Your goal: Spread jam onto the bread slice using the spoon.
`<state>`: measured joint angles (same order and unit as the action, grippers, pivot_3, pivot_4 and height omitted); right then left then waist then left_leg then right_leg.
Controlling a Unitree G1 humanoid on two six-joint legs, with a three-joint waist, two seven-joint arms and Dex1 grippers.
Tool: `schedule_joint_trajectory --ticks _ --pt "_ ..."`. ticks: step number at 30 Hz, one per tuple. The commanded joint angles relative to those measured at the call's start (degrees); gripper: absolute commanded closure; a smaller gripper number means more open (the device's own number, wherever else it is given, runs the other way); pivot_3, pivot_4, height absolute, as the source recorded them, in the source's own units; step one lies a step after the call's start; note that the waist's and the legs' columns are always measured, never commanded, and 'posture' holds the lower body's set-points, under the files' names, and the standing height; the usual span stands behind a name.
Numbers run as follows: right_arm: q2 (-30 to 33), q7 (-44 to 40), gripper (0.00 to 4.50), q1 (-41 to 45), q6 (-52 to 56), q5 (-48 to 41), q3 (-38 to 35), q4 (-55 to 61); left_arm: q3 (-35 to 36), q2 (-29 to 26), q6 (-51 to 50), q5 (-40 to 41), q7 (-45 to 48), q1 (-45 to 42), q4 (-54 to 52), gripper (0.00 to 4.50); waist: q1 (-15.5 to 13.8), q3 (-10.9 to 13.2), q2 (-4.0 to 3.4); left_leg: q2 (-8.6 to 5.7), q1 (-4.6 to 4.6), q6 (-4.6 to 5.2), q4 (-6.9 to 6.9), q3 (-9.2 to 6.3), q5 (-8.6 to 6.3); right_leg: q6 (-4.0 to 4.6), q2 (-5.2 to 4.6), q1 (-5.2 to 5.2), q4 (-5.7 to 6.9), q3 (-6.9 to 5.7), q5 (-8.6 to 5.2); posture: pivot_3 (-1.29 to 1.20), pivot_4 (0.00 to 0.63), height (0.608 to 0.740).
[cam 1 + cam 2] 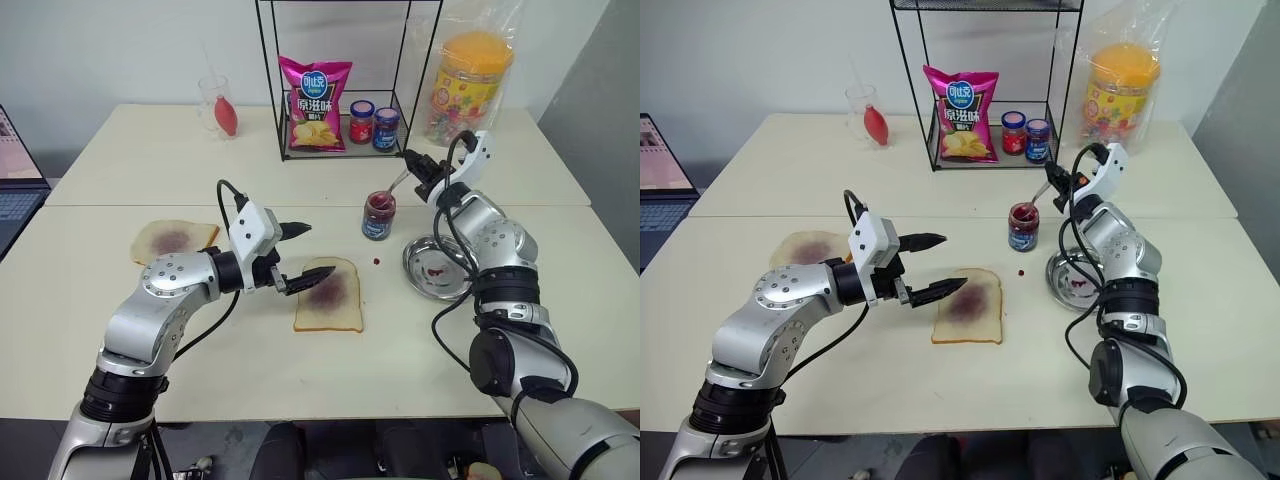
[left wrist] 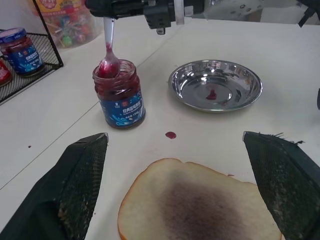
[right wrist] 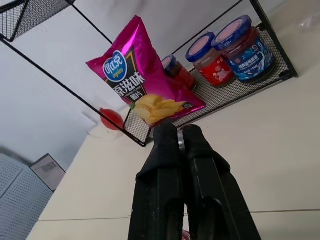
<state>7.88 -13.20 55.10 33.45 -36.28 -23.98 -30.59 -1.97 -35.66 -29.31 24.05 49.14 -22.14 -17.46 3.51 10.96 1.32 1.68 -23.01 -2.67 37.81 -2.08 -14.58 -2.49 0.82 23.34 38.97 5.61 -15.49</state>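
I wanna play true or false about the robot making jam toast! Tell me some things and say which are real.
1. The right claw is shut on the spoon. True.
2. The spoon's bowl is at the open jam jar. True.
3. The left claw holds the bread slice. False: it hangs open above it.
4. The bread slice has no jam. False: a purple patch covers its middle.
5. A chips bag stands in the wire rack. True.
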Motion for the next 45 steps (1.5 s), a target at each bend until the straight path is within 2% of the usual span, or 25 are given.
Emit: schedule_joint_trajectory --ticks 1,23,31,35,39,45 --pt "0.1 1.1 4.49 1.9 0.5 -2.3 -1.7 0.9 0.3 0.1 1.0 -0.1 -0.2 -1.1 -1.1 0.0 0.0 0.0 0.0 0.0 0.0 0.0 0.0 0.0 0.0 0.0 0.0 0.0 0.0 0.0 0.0 0.0 0.15 0.74" --pt "2.1 3.2 4.49 1.3 5.1 -8.2 -5.3 5.2 3.8 -1.8 1.6 0.9 1.1 -0.8 0.4 0.0 0.3 0.0 -0.01 0.0 -0.01 0.0 -0.04 0.01 0.0 -0.01 0.01 0.03 -0.02 0.01 -0.01 0.0 0.15 0.74" --pt "1.6 3.7 4.49 0.3 14.4 -15.3 -4.5 15.3 5.8 -5.8 1.7 2.5 5.1 2.5 -1.1 0.0 0.5 0.0 -0.02 0.02 -0.08 0.01 -0.12 0.03 0.0 0.0 0.01 0.15 -0.02 0.02 -0.01 0.0 0.15 0.74" --pt "0.9 5.1 4.49 -2.8 23.0 -21.3 -1.6 26.2 8.1 -10.0 1.5 4.0 8.4 7.8 -3.4 0.0 0.9 0.0 -0.02 0.05 -0.08 0.0 -0.32 0.03 0.0 0.04 0.01 0.23 -0.04 0.02 -0.03 0.0 0.15 0.74" --pt "1.1 3.1 4.49 -9.0 26.5 -21.3 5.6 36.7 9.3 -12.7 0.8 4.8 10.2 14.3 -6.7 0.0 1.3 0.0 -0.02 0.06 0.0 0.01 -0.69 0.04 0.0 0.1 0.0 0.26 -0.13 0.03 -0.08 0.0 0.15 0.74" --pt "1.9 -4.1 4.49 -15.7 20.4 -12.9 19.8 43.5 11.0 -15.4 -0.4 6.0 11.4 23.8 -12.0 0.0 1.3 0.0 -0.01 0.1 -0.05 0.0 -0.85 0.06 0.0 0.24 -0.01 0.5 -0.04 0.0 -0.25 0.0 0.15 0.74"
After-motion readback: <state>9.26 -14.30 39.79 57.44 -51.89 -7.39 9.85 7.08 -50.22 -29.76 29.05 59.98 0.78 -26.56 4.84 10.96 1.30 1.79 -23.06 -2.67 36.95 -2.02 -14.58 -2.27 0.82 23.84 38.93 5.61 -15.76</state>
